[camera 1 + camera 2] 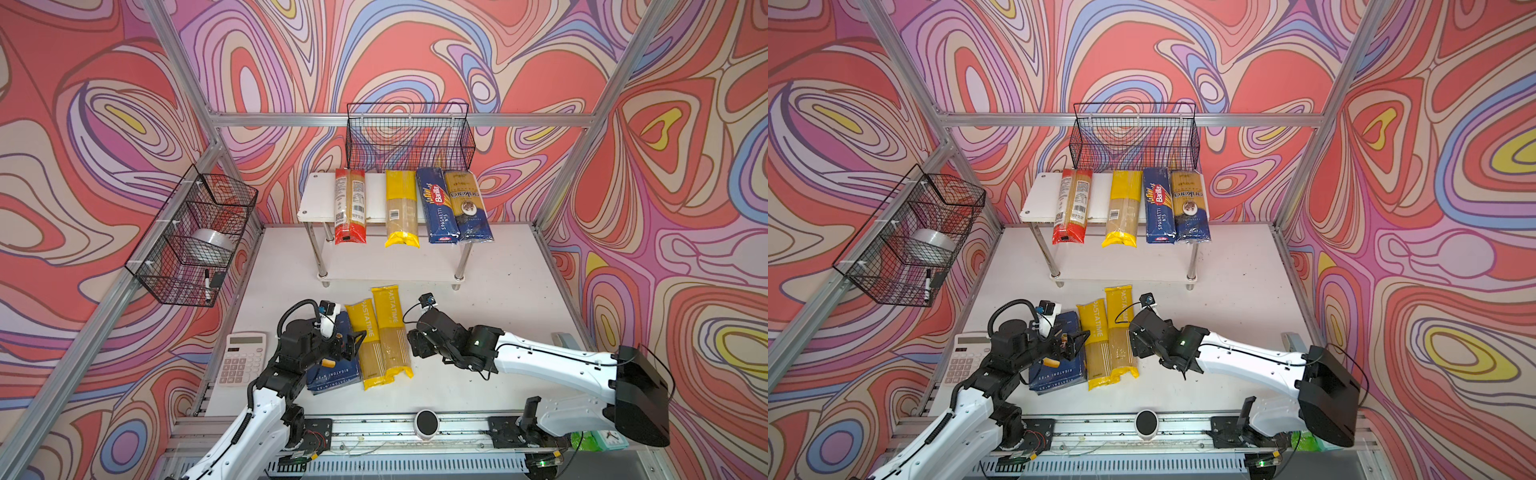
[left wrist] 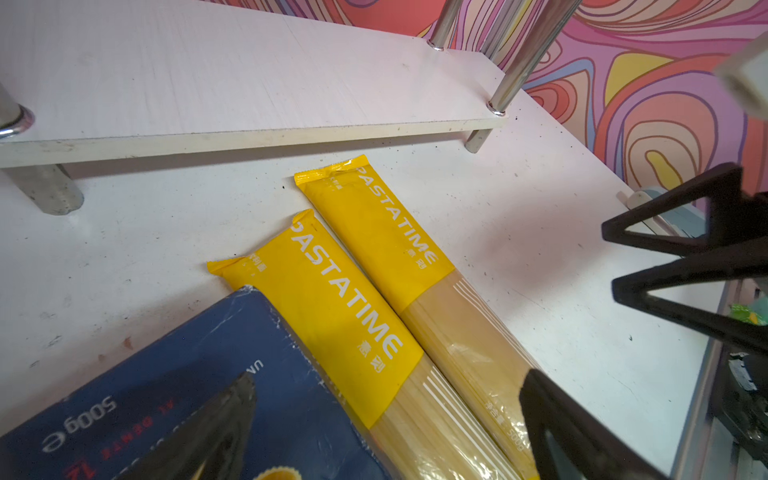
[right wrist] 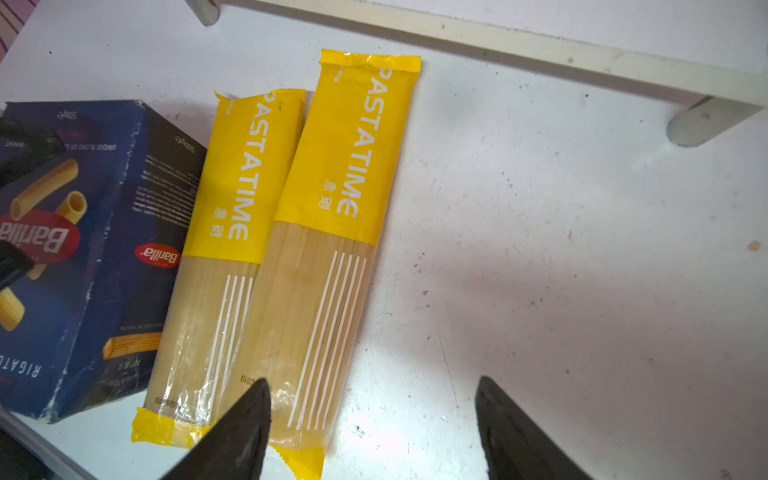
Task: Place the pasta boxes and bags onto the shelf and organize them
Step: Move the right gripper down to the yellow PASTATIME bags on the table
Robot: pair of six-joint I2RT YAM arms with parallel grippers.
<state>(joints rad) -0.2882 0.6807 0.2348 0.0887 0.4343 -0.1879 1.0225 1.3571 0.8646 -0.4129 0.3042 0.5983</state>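
Observation:
The shelf (image 1: 316, 195) stands at the back. Its top board carries a red bag (image 1: 350, 205), a yellow bag (image 1: 401, 208), the narrow blue spaghetti box (image 1: 436, 205) and a gold-and-navy bag (image 1: 467, 205). Two yellow PASTATIME bags (image 1: 365, 345) (image 1: 390, 328) lie side by side on the table, beside the wide blue rigatoni box (image 1: 336, 374). My left gripper (image 2: 386, 386) hovers open above the box edge and the nearer bag (image 2: 332, 299). My right gripper (image 3: 372, 382) is open at the right-hand bag (image 3: 353, 145), one finger over its clear window, nothing held.
A white calculator (image 1: 242, 359) lies left of the rigatoni box. Black wire baskets hang on the back wall (image 1: 409, 137) and the left wall (image 1: 195, 232), the left one holding a tape roll and a marker. The shelf's lower board (image 1: 390, 266) is bare.

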